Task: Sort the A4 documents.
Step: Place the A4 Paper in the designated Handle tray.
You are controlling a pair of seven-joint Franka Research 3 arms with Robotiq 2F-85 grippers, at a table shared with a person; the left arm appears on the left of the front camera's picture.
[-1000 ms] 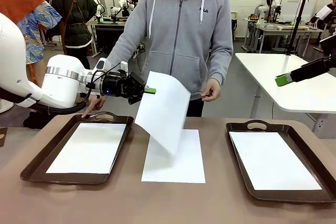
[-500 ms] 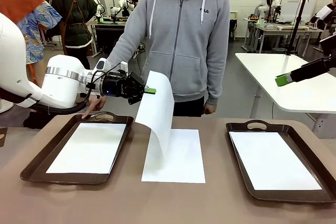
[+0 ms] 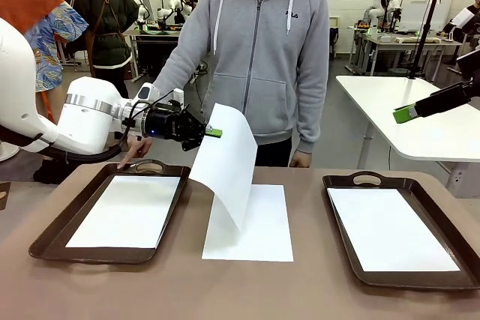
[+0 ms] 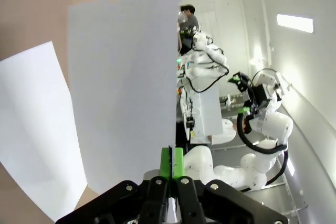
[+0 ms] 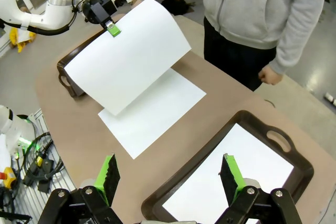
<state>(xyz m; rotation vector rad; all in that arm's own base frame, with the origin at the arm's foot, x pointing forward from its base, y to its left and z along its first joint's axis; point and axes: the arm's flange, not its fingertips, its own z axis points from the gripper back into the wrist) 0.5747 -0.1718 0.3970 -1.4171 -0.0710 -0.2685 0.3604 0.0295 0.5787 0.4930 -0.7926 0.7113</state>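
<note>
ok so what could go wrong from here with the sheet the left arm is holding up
1. The left gripper pinches the held sheet only at one edge, so the bowed paper may slip or crease.
2. Its lower corner hangs low over the sheet on the table and might drag it askew.
3. The person's hand is near the left tray's handle, close under the arm's likely path.

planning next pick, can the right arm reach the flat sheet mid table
Probably yes: the right gripper is open and empty, and the flat sheet lies bare on its right; the held sheet hangs over its left.
</note>
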